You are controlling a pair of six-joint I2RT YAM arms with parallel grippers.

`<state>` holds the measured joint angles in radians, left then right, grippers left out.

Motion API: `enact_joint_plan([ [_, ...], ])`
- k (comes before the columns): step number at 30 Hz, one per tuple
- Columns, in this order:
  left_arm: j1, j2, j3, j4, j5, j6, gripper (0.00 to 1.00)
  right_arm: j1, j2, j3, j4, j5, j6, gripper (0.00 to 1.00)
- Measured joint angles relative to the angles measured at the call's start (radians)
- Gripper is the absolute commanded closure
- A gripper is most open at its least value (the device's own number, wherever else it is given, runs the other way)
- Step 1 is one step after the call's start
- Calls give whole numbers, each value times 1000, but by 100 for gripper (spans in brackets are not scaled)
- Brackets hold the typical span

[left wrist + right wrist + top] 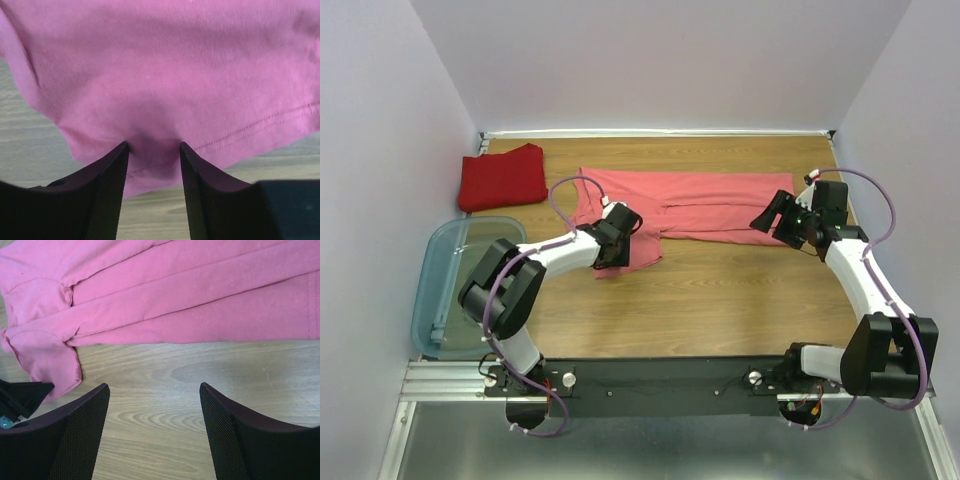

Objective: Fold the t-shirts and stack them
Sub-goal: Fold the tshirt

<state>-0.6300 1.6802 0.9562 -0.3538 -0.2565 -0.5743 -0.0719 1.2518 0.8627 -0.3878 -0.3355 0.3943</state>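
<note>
Reaching forward, left claw (153,146) astride salmon-pink shirt (175,65) sleeve, grip unclear; right claw (154,386) open.

Salmon-pink shirt (200,300) in long folds, wooden table (165,372), jaws apart

Clear bluish bin (448,302), wooden table (720,300)

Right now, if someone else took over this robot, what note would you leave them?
Left hand: open, fingers astride the near-left sleeve edge of the salmon-pink cloth t-shirt, not clamped.
Right hand: open over the bare wooden table beside the shirt's right end, holding nothing.
Deep red cloth t-shirt: folded, at the table's far left corner.
Done: red shirt folded; pink shirt folded lengthwise into a long strip.
Left: fold the pink strip crosswise, then stack the two.
</note>
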Motion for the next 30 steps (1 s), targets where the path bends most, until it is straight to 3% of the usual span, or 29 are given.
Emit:
enact_joint_plan([
  [2,-6,11,8,2,-11,-3,59,1,-4,-5,2,-5,-1,20],
  [5,-9,21,13,14,-30,-10,84,1,-4,-6,5,-15,-2,20],
  [6,-11,24,13,18,-37,-16,97,2,-4,-6,6,-18,-3,20],
  [7,-12,26,13,23,-43,-18,100,2,-4,-6,6,-19,-3,20],
  [17,-13,57,104,-50,-99,-5,100,8,-4,-11,28,-26,-3,20],
  [30,125,342,694,-74,-197,184,99,27,22,-14,44,-53,-3,20],
])
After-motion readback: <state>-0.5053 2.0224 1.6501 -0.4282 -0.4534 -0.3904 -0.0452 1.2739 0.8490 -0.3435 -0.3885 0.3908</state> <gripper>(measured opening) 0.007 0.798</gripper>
